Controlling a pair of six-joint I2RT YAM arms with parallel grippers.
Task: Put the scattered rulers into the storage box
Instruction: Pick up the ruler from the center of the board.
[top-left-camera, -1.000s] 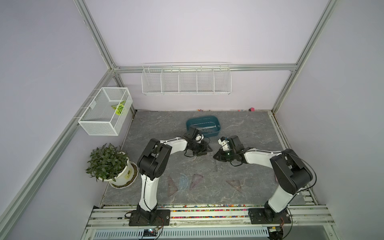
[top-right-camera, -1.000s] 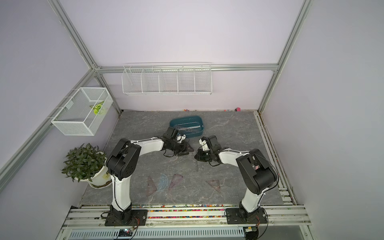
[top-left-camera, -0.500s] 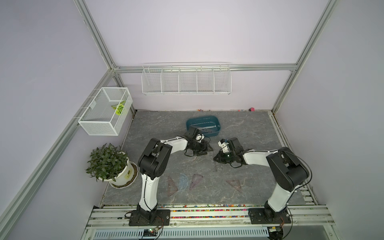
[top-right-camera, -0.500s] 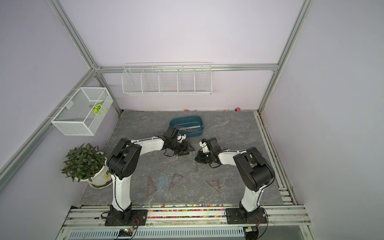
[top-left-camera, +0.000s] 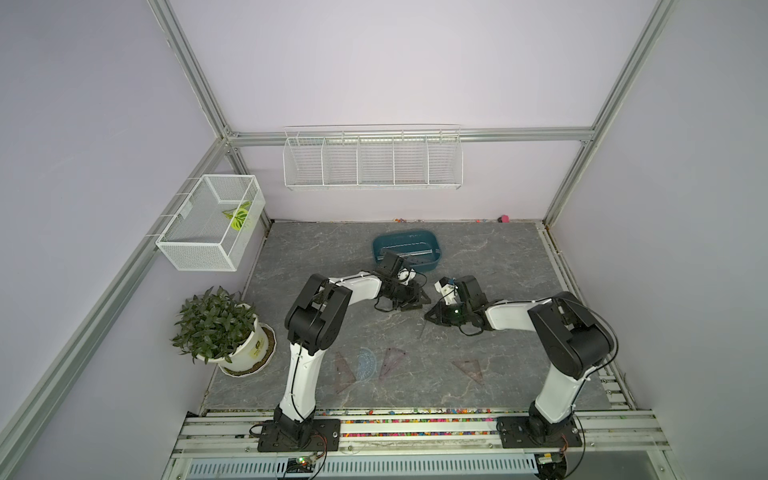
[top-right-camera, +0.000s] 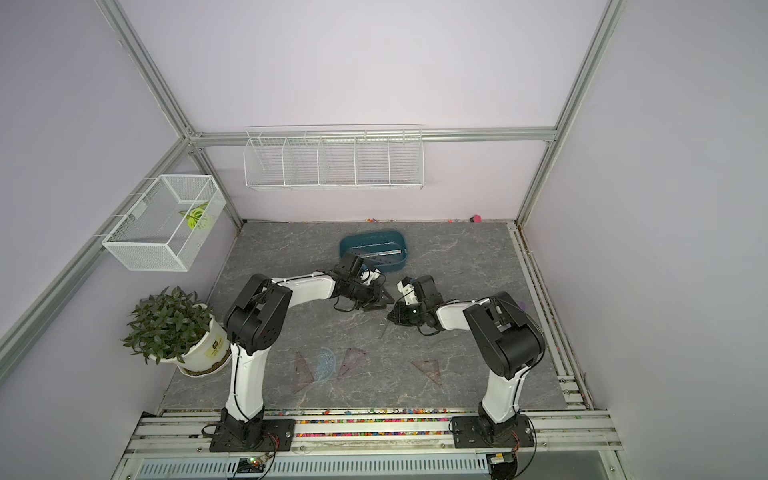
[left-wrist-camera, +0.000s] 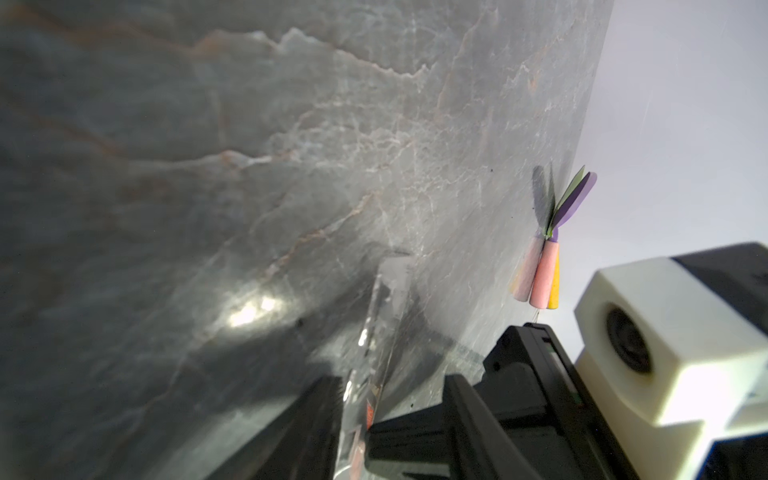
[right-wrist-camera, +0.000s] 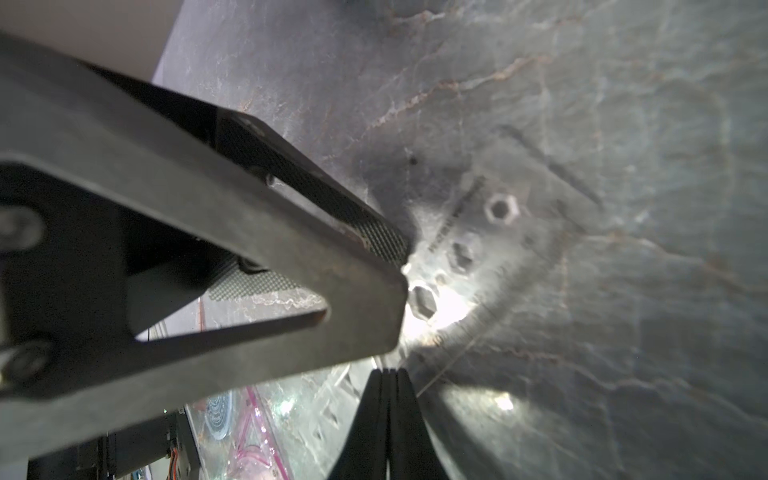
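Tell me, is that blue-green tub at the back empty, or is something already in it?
Not empty. In both top views the storage box holds at least one long pale ruler lying lengthwise inside it.

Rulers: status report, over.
Left fingers apart astride clear ruler; right fingers shut, close alongside. Storage box holds rulers; three triangles, protractor loose on table. No obstruction seen at box.

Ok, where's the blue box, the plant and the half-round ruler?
storage box (top-left-camera: 399, 239), in a top view, on its far inner wall.
potted plant (top-left-camera: 212, 324), in a top view, on the middle of its leaves.
protractor (top-left-camera: 367, 365), in a top view, on the middle of its half-round face.
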